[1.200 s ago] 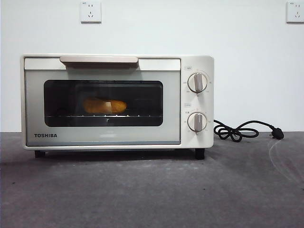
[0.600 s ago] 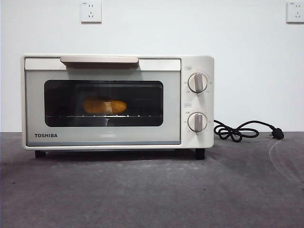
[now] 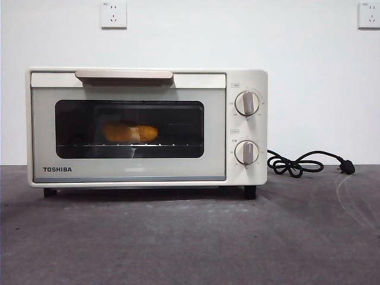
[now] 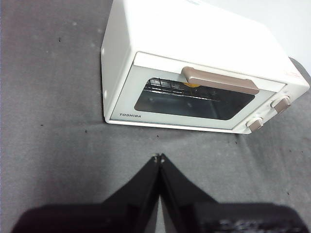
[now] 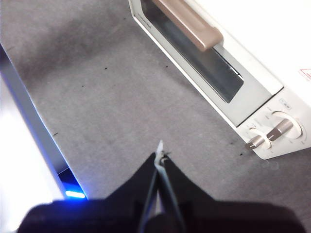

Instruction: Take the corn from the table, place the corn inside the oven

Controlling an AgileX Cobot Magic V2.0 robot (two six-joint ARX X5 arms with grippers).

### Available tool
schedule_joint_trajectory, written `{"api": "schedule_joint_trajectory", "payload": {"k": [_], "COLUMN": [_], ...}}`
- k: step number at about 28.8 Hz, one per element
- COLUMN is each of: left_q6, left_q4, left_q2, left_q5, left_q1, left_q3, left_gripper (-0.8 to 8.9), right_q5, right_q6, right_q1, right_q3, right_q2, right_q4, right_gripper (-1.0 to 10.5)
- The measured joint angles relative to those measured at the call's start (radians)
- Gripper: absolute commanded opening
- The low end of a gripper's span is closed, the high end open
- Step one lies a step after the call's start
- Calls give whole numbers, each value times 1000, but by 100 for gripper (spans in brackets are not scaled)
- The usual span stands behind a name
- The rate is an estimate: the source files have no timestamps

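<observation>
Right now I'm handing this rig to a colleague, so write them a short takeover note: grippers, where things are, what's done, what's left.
Left gripper: fingers shut, empty, above the table in front of the oven.
Right gripper: fingers shut, empty, above the table near the oven's knob end.
Corn: lying on the wire rack inside the oven, seen through the glass.
Oven door: closed; its plug lies loose on the table.
Done: corn is in the oven, door shut.
Left: nothing that shows; both arms are clear of the oven.
</observation>
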State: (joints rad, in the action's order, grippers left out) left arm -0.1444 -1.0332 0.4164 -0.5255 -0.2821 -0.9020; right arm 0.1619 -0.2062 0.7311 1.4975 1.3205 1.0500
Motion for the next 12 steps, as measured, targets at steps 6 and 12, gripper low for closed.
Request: {"api": "schedule_joint_trajectory", "payload": {"k": [6,12], "left_q6": [-7,-7], "left_q4": [-22,-52], "left_q2": [0,19], "left_q5": [0,0], "left_q1": [0,0], "left_q3": [0,0], "left_gripper": [-4,-4], "right_q5": [-2,-5], "right_q6": [0,0], "right_q1": [0,0], "right_q3": [0,0], "right_q2": [0,0], "right_q4": [0,0], "right_gripper": [-12,-12]}}
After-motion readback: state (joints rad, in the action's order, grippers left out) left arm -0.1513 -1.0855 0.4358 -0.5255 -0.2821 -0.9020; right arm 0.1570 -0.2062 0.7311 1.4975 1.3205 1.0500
